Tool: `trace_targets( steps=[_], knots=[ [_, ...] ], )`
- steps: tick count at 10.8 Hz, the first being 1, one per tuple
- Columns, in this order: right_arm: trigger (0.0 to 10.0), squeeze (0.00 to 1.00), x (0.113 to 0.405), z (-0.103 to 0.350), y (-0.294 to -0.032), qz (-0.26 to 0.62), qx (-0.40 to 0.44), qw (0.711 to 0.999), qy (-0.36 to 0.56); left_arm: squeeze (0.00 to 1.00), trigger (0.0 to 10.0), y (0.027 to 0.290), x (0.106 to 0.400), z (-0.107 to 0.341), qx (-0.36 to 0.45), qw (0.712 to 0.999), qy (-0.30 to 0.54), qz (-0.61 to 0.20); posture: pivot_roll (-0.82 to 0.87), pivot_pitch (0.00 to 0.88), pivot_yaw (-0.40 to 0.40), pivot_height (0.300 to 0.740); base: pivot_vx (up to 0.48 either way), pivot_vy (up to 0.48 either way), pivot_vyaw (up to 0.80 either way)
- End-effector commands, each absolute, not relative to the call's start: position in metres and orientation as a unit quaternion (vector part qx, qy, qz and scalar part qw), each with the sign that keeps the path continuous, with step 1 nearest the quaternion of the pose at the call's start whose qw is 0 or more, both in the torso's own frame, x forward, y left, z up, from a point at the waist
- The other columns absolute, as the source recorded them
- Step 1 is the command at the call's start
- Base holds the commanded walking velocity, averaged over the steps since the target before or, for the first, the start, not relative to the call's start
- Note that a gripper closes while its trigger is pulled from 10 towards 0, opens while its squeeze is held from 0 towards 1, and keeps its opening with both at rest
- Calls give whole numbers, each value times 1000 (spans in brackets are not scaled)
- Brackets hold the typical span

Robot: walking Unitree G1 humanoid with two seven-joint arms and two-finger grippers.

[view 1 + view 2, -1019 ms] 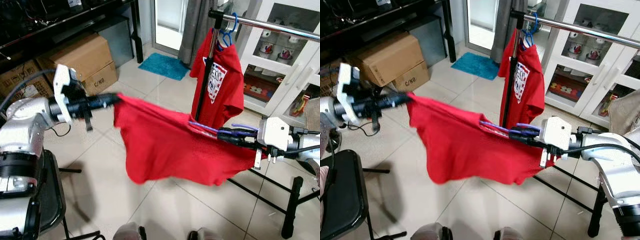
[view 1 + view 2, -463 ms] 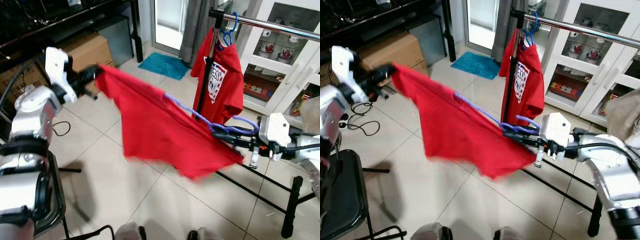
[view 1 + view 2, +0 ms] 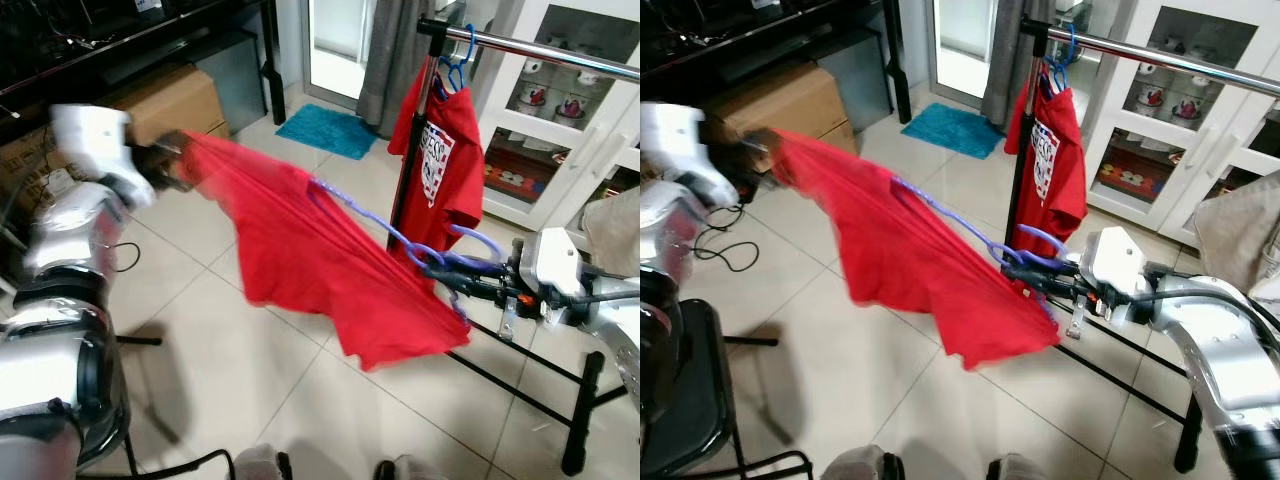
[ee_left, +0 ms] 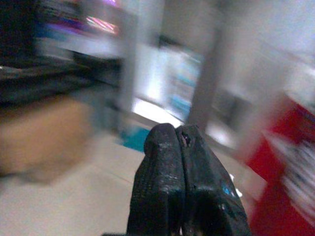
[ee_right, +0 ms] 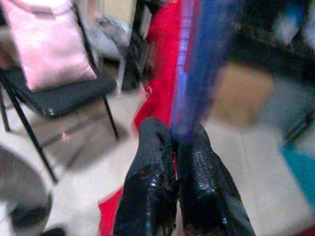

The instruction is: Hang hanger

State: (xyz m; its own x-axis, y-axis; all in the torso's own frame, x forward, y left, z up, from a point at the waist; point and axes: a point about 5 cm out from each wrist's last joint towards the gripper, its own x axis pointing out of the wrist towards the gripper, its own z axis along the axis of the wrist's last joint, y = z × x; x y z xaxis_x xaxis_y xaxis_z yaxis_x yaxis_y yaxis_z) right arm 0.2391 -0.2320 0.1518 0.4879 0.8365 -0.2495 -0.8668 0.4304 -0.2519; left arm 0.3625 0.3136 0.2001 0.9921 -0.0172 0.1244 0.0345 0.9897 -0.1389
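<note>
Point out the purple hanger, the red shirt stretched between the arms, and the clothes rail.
purple hanger (image 3: 385, 232): left eye view, on its sloping arm above the cloth.
red shirt (image 3: 300, 255): left eye view, mid-cloth.
clothes rail (image 3: 560, 52): left eye view, on the horizontal metal bar.

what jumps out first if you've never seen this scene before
A red shirt on a purple hanger stretches mid-air between the left gripper, at its far corner, and the right gripper, holding the hanger's hook end. Behind, another red shirt hangs on the clothes rail.
</note>
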Motion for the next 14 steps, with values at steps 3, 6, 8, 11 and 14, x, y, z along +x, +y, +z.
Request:
trace_targets(
  steps=[3, 6, 8, 11, 14],
  knots=[
    [0, 0, 240, 153, -235, 492, -169, 853, 41, 0, 0, 297, 367, 208, -37, 993, -79, -82, -50, 0, 59, 740, 0, 0, 0],
    [0, 0, 245, 156, -224, 484, -159, 860, 11, 0, 0, 243, 370, 187, -2, 975, -56, -216, -54, 0, 62, 740, 0, 0, 0],
    [0, 0, 249, 165, -222, 472, -147, 869, -9, 0, 1961, 220, 364, 183, 30, 951, -56, -304, -52, 0, 62, 740, 0, 0, 0],
    [0, 0, 252, 179, -221, 489, -150, 859, -18, 1000, 10000, 207, 339, 186, 54, 875, -37, -480, -38, 0, 50, 740, 0, 0, 0],
    [0, 0, 256, 197, -219, 503, -151, 851, -23, 1000, 10000, 209, 334, 181, 110, 858, 0, -501, -35, 0, 49, 740, 0, 0, 0]
  ],
)
